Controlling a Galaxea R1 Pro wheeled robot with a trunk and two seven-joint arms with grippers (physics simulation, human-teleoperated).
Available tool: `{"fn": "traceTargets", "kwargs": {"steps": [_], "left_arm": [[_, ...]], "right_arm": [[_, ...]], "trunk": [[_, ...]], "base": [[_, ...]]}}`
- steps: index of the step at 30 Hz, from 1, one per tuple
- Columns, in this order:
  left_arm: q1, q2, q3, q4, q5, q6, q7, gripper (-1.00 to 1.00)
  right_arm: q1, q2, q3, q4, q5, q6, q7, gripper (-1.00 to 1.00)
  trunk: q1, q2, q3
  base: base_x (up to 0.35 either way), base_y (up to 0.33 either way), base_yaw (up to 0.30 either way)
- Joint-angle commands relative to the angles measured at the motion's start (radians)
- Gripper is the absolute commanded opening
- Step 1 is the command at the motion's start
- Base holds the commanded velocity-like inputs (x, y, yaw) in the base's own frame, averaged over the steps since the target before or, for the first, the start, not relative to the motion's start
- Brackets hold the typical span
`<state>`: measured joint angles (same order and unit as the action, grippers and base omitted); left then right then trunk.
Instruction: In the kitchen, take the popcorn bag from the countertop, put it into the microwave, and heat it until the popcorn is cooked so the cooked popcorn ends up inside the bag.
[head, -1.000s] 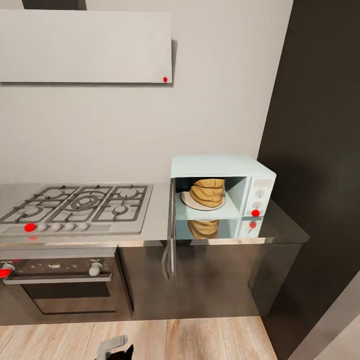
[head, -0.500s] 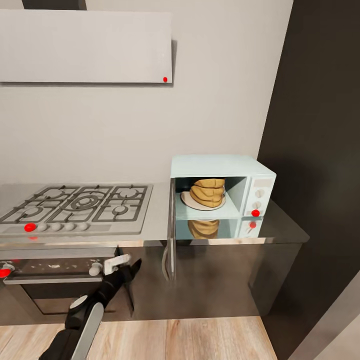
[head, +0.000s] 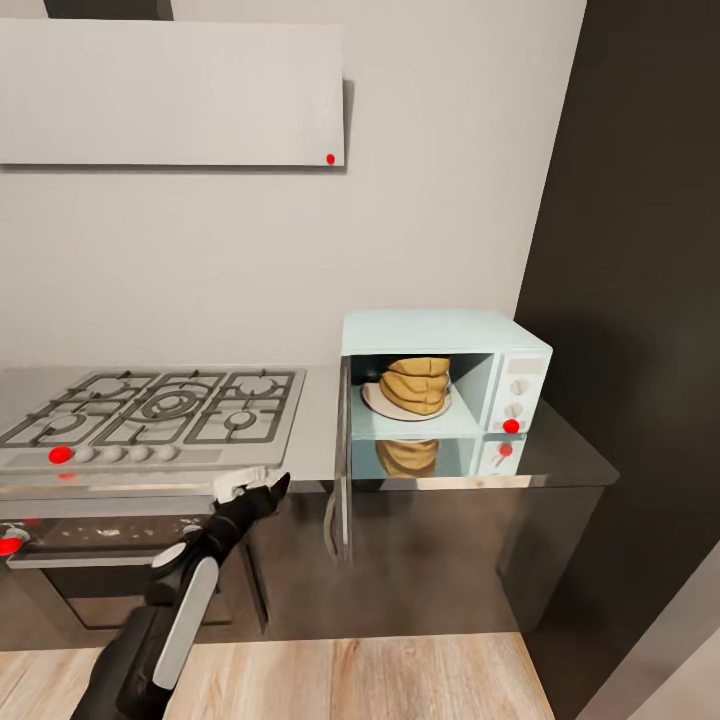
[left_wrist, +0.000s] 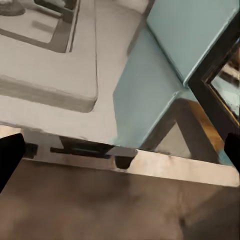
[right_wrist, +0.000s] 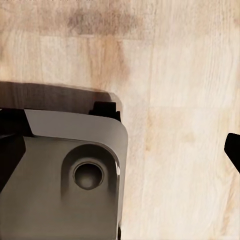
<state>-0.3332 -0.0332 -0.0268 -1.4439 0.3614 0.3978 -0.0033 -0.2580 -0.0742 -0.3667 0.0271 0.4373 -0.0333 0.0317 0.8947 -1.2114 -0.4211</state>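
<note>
Left gripper, fingers spread and empty, at the countertop edge, nine o'clock of the open microwave. Popcorn bag inside on its plate. Risk: missing the edge-on door. Right gripper: empty, over the floor.

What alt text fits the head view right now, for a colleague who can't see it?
The popcorn bag sits on a plate inside the open microwave on the countertop. The left gripper reaches up at the counter's front edge, between the gas hob and the microwave door.
</note>
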Motion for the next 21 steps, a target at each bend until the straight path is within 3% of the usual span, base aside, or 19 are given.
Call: {"fn": "traceTargets", "kwargs": {"steps": [1,3,5,7,8,10,12,21], "left_arm": [[-0.001,0.000,-0.024,-0.007,0.005,0.006,0.001,1.00],[-0.001,-0.001,-0.064,-0.016,0.004,0.006,0.002,1.00],[-0.001,-0.001,-0.145,-0.028,-0.002,0.010,0.003,1.00],[-0.001,-0.002,-0.201,-0.032,-0.039,0.014,0.006,1.00],[-0.001,-0.002,-0.212,-0.032,-0.061,0.015,0.006,1.00],[-0.001,-0.003,-0.226,-0.033,-0.105,0.016,0.005,1.00],[-0.001,-0.003,-0.230,-0.033,-0.119,0.016,0.004,1.00],[-0.001,-0.002,-0.231,-0.033,-0.128,0.018,0.003,1.00]], "right_arm": [[-0.001,-0.001,-0.009,0.003,0.008,-0.003,0.002,1.00],[-0.001,-0.001,-0.009,0.003,0.008,-0.004,0.002,1.00],[-0.001,-0.001,-0.009,0.003,0.008,-0.005,0.002,1.00],[-0.001,-0.001,-0.009,0.003,0.008,-0.005,0.002,1.00],[-0.001,-0.001,-0.009,0.002,0.008,-0.005,0.002,1.00],[-0.001,-0.001,-0.009,0.002,0.008,-0.005,0.002,1.00],[-0.001,-0.001,-0.009,0.002,0.008,-0.005,0.002,1.00],[-0.001,-0.001,-0.009,0.002,0.007,-0.005,0.002,1.00]], "trunk": [[0.000,-0.001,-0.001],[0.000,-0.001,-0.001],[0.000,-0.001,-0.001],[0.000,-0.001,-0.001],[0.000,-0.001,-0.001],[0.000,-0.001,-0.001],[0.000,-0.001,-0.001],[0.000,-0.001,-0.001]], "base": [[0.000,0.000,0.000],[0.000,0.000,0.000],[0.000,0.000,0.000],[0.000,0.000,0.000],[0.000,0.000,0.000],[0.000,0.000,0.000],[0.000,0.000,0.000],[0.000,0.000,0.000]]}}
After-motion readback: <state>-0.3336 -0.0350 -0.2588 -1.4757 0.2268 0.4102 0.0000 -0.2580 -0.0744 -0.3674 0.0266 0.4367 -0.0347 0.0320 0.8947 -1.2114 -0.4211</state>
